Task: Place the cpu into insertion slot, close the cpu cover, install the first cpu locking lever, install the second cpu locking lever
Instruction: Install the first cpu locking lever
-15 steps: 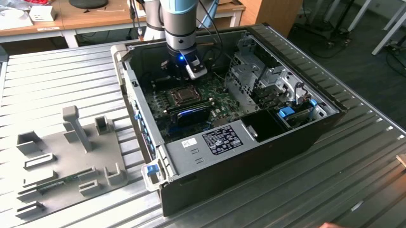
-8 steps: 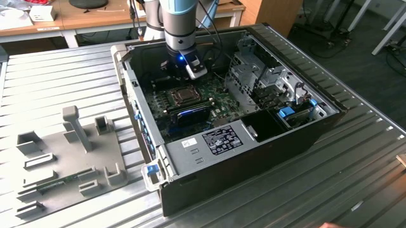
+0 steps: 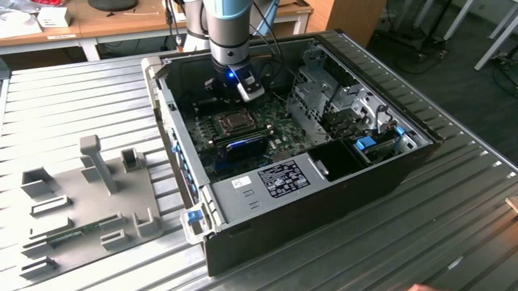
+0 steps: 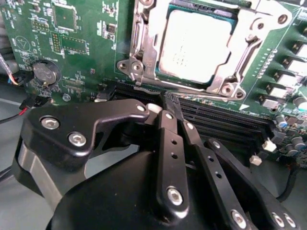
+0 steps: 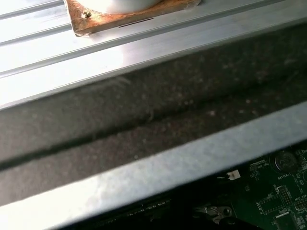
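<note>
Jaws first: in the second wrist view we see the gripper (image 4: 169,99) with its fingertips (image 4: 165,115) pressed together and nothing between them, so closed and empty. The tips hang over the black memory slots (image 4: 225,120), just beside the socket edge; we can't tell if they touch anything.

The cpu (image 4: 194,45) is seated flat in the insertion slot (image 4: 204,5), and the cpu cover (image 4: 149,45) lies down around it, metal top showing through the window. A thin locking lever (image 4: 247,55) runs along one side of the frame. We can't tell if it's hooked.

Handling, our judgement:
- cpu: light, rigid, fragile on its contact side. Hold by the edges only.
- cover: thin stiff sheet metal. Press on the frame, not the chip.
- lever: springy wire, slick and narrow. Push near its free end, since tips could slip onto the green board (image 4: 81,43).

In the exterior view the arm reaches down into the open computer case (image 3: 324,200), which lies on the ribbed table (image 3: 73,103).
</note>
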Controlling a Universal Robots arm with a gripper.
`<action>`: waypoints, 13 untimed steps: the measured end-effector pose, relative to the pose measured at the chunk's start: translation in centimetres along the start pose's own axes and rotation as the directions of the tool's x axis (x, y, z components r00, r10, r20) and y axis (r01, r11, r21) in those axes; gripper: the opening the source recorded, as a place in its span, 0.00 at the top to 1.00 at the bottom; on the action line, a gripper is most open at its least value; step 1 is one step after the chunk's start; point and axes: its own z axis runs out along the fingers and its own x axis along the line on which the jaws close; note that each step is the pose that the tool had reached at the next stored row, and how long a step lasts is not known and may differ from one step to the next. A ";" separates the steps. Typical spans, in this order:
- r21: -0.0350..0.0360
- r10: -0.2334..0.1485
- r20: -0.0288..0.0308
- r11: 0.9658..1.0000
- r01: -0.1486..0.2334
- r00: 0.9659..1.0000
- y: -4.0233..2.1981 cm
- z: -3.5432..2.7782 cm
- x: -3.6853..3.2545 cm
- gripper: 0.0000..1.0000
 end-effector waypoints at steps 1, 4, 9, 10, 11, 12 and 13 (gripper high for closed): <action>-0.001 0.000 0.000 1.000 0.000 1.000 0.01 0.01 0.00 0.89; -0.004 0.000 0.001 1.000 0.000 1.000 0.02 0.03 0.01 0.89; -0.004 0.000 0.003 1.000 0.000 1.000 0.02 0.02 0.01 0.89; -0.004 0.000 0.004 1.000 0.000 1.000 0.02 0.03 0.01 0.89; -0.005 -0.001 0.005 1.000 0.001 1.000 0.01 0.02 0.01 0.89; -0.006 -0.001 0.007 1.000 0.001 1.000 0.01 0.02 0.02 0.89; -0.007 -0.002 0.010 1.000 0.002 1.000 0.01 0.02 0.01 0.89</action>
